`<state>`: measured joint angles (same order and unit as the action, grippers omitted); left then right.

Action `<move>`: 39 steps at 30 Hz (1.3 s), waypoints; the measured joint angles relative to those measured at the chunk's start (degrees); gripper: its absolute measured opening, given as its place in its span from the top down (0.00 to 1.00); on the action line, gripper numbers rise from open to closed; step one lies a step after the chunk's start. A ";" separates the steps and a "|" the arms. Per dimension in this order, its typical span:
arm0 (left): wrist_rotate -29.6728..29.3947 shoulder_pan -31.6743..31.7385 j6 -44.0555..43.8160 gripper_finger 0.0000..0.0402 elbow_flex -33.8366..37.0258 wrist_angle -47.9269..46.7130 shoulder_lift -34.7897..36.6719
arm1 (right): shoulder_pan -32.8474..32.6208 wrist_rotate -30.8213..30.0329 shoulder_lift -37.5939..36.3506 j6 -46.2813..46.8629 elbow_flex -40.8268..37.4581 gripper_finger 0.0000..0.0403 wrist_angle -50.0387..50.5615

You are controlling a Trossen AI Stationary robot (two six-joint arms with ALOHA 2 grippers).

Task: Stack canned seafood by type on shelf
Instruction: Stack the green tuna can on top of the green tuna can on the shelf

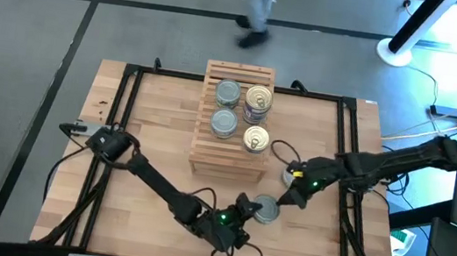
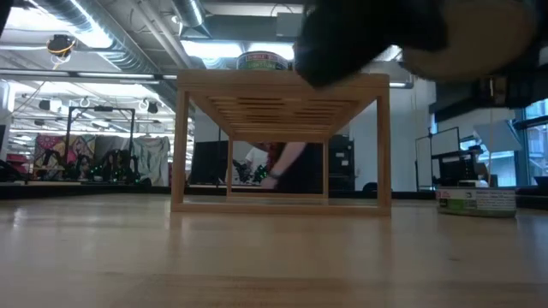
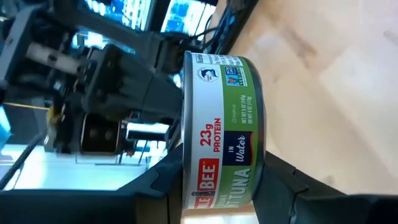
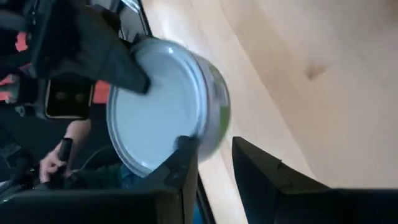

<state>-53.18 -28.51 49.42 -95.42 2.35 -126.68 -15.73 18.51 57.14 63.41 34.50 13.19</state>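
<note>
The light-wood slatted shelf [image 1: 224, 158] stands at the table's middle with two silver-topped tins [image 1: 224, 123] and two gold-topped tins [image 1: 255, 139] on its top. My left gripper [image 1: 250, 209] is shut on a green-labelled tuna tin [image 3: 227, 130], silver top up [image 1: 268, 209], above the near part of the table. My right gripper [image 1: 287, 198] is open on the tin's right. Its fingertips [image 4: 186, 152] stand above and below the tin's rim, and wood shows between the tin and the lower finger. Another green-labelled tin [image 2: 476, 201] stands on the table beneath the right arm. My left gripper pinches the tin between its two fingers, one finger on the flat silver top [image 4: 140, 81] and one under the bottom [image 3: 273, 177]. The fingers come level from the table's left side. The tin is level, top up, lifted clear of the table.
A black frame [image 1: 123, 123] runs around the tabletop. A cable loop [image 1: 283, 149] lies right of the shelf. A person [image 1: 257, 12] stands beyond the far edge, and a hand [image 2: 278, 175] shows behind the shelf. Bare wood lies left of the shelf.
</note>
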 joint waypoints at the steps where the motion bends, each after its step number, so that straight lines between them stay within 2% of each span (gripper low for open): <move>1: -0.25 -0.01 -0.07 0.66 0.00 -1.88 1.07 | 0.02 -0.82 -1.26 -0.62 0.00 0.75 0.35; 5: -2.52 -0.33 1.09 0.66 -0.02 -9.09 6.33 | 0.00 -2.58 -6.20 -2.20 -0.09 0.75 2.02; 8: -6.35 -0.44 0.44 0.66 -0.02 -14.63 11.18 | -0.02 -5.61 -9.71 -2.52 -0.07 0.75 4.81; 14: -10.29 -0.26 -6.82 0.66 -0.02 -25.97 20.97 | -0.02 -11.66 -14.42 -2.44 -0.11 0.75 13.34; 20: -18.76 1.97 -13.76 0.66 -0.07 -39.47 29.20 | -0.02 -16.34 -15.09 -2.47 -0.10 0.75 17.23; 25: -18.56 6.77 -18.99 0.66 -0.07 -47.94 32.98 | 0.00 -18.85 -14.86 -3.93 -0.09 0.75 17.38; 29: -15.38 12.45 -19.95 0.66 -0.07 -52.01 33.03 | 0.00 -20.68 -14.66 -5.41 -0.09 0.75 17.45; 39: -7.62 24.67 -16.86 0.66 0.35 -54.49 32.38 | 0.00 -20.71 -14.64 -5.41 -0.09 0.75 17.46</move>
<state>-60.79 -3.84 32.56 -95.07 -52.14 -94.30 -15.73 -2.20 42.50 58.00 34.41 30.65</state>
